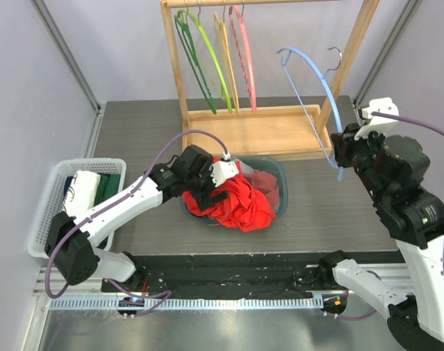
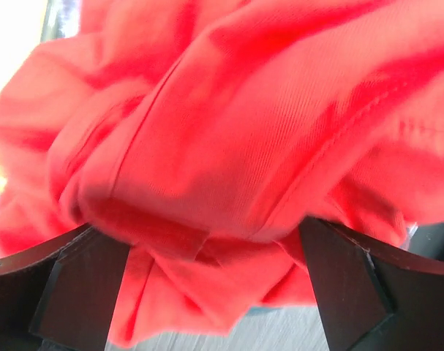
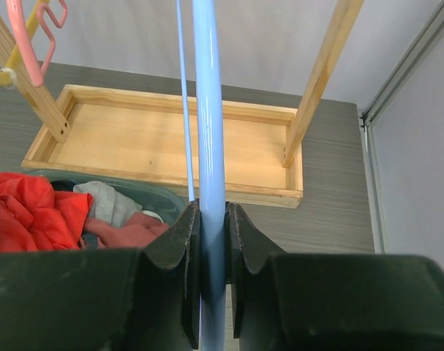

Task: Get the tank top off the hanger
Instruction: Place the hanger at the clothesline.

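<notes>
I see L gripper [image 2: 205, 240] jaws wide apart, loose around red tank top [image 2: 243, 131] in bin [image 1: 282, 183]; R gripper [image 3: 213, 213] clamped on blue hanger [image 3: 208, 110].

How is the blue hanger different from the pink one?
The blue hanger is clamped in the right pincer, off the wooden rack; the pink hanger hangs from the rack's top rail. The blue hanger's hook is free in the air, while the pink hanger's hook sits over the rail. Both are bare, with no clothes on them.
</notes>
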